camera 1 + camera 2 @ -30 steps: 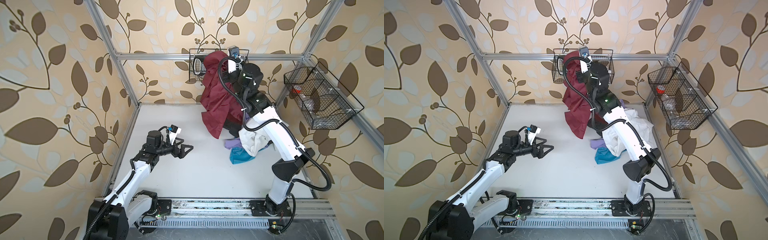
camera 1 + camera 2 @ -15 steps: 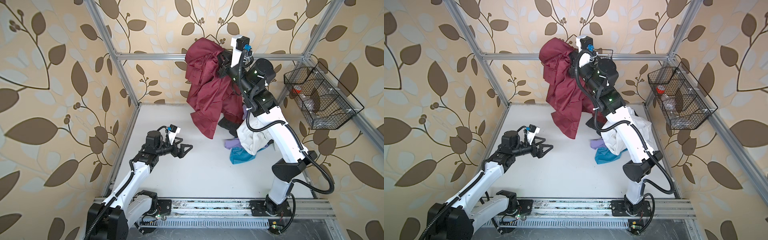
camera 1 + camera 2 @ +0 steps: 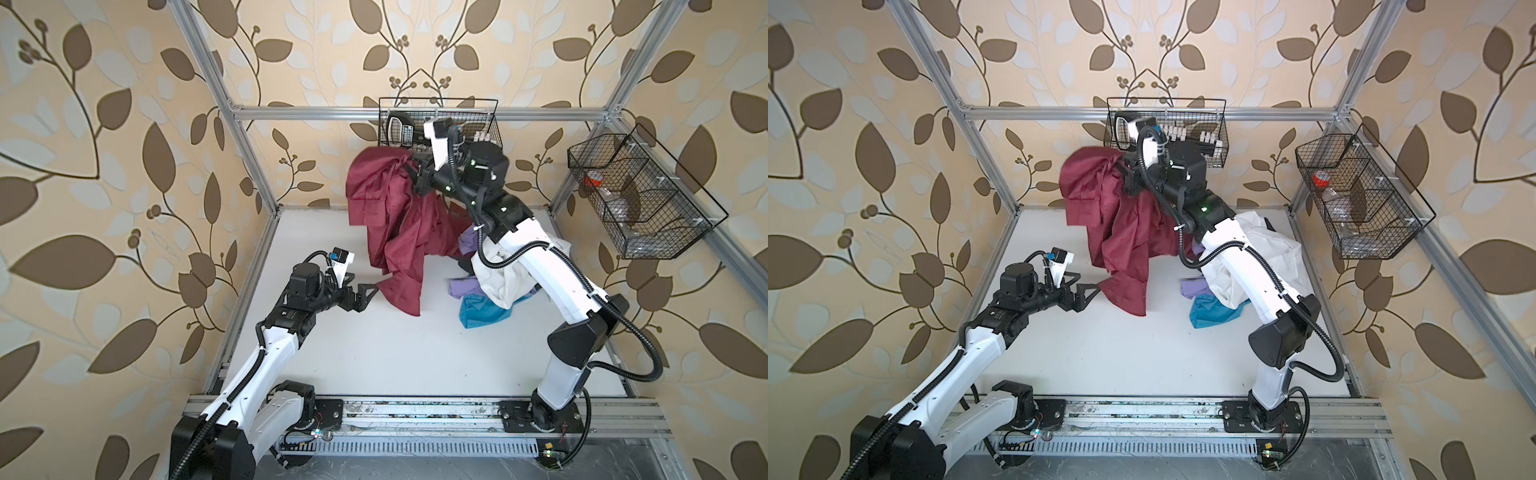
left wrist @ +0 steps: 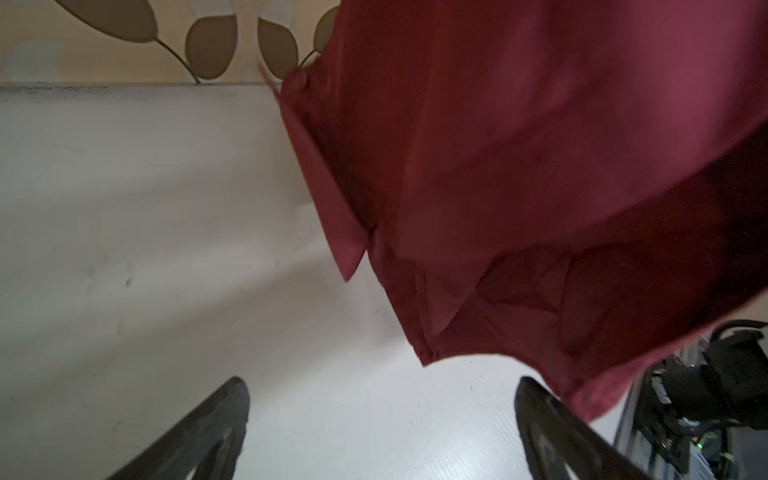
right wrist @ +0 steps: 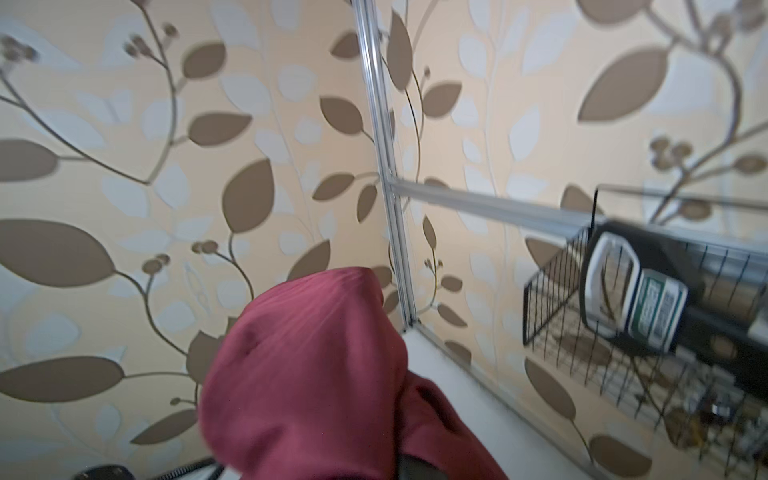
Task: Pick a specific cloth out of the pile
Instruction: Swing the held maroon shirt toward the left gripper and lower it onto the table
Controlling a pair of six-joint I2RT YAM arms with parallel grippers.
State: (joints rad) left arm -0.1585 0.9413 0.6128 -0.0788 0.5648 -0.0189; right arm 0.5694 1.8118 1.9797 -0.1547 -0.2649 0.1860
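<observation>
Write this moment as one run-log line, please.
right gripper: shut on maroon cloth, held high | left gripper: open, beside cloth's lower edge | pile: on table

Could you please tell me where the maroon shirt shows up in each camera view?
In a top view: maroon shirt hangs mid-back, above the tabletop.
In a top view: likewise.
Left wrist: hanging close over the tabletop.
Right wrist: bunched in the foreground.
Shared landmark: the white tabletop.

The arms (image 3: pixel 274 353) have white shells, black joints (image 3: pixel 582 345) and ribbed black cables (image 3: pixel 478 249); the left gripper (image 3: pixel 371 297) is black.
</observation>
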